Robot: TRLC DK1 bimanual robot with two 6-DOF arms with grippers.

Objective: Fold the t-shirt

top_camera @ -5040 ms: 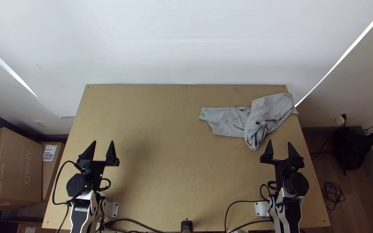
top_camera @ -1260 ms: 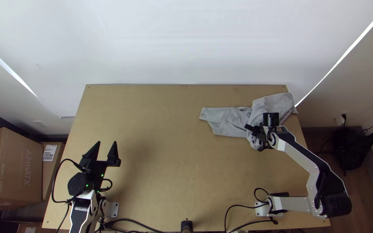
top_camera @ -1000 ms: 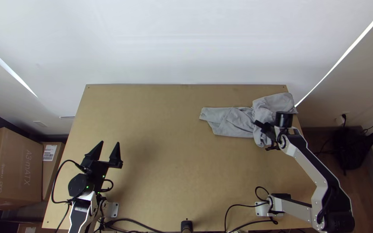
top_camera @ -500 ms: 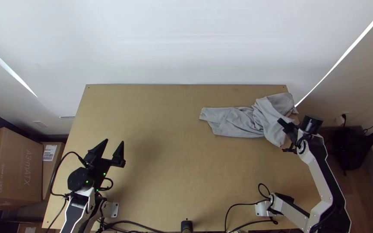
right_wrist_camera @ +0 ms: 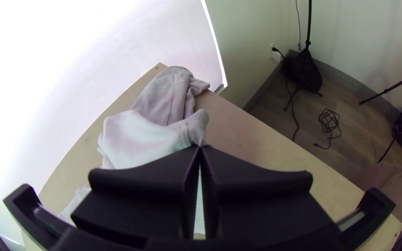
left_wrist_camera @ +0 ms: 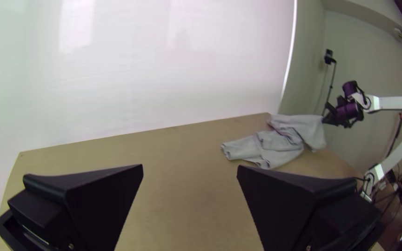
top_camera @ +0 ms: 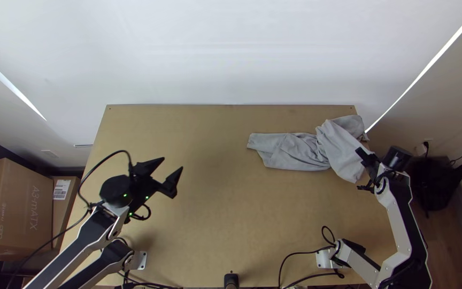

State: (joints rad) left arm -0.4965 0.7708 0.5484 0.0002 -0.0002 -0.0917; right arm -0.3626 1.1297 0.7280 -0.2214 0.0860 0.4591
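The grey t-shirt (top_camera: 300, 151) lies bunched at the table's far right, a narrow part of it stretching toward the middle. My right gripper (top_camera: 360, 152) is at its right side, over the table's right edge. In the right wrist view my right gripper (right_wrist_camera: 199, 147) is shut on a ribbed edge of the shirt (right_wrist_camera: 140, 135), which is lifted there. Over the left part of the table, well apart from the cloth, my left gripper (top_camera: 172, 163) stands open. In the left wrist view my left gripper (left_wrist_camera: 190, 169) has nothing between its fingers, with the shirt (left_wrist_camera: 275, 144) farther off.
The wooden table (top_camera: 215, 214) has bare surface in its middle and left. A white wall (top_camera: 231, 53) rises behind it. Cardboard boxes (top_camera: 17, 208) stand left of the table; a black bag (top_camera: 437, 182) and cables lie on the floor at the right.
My right arm has gone out to the shirt, taken hold of it and drawn that part rightward, spreading it somewhat. My left gripper has moved up and to the right, staying open.
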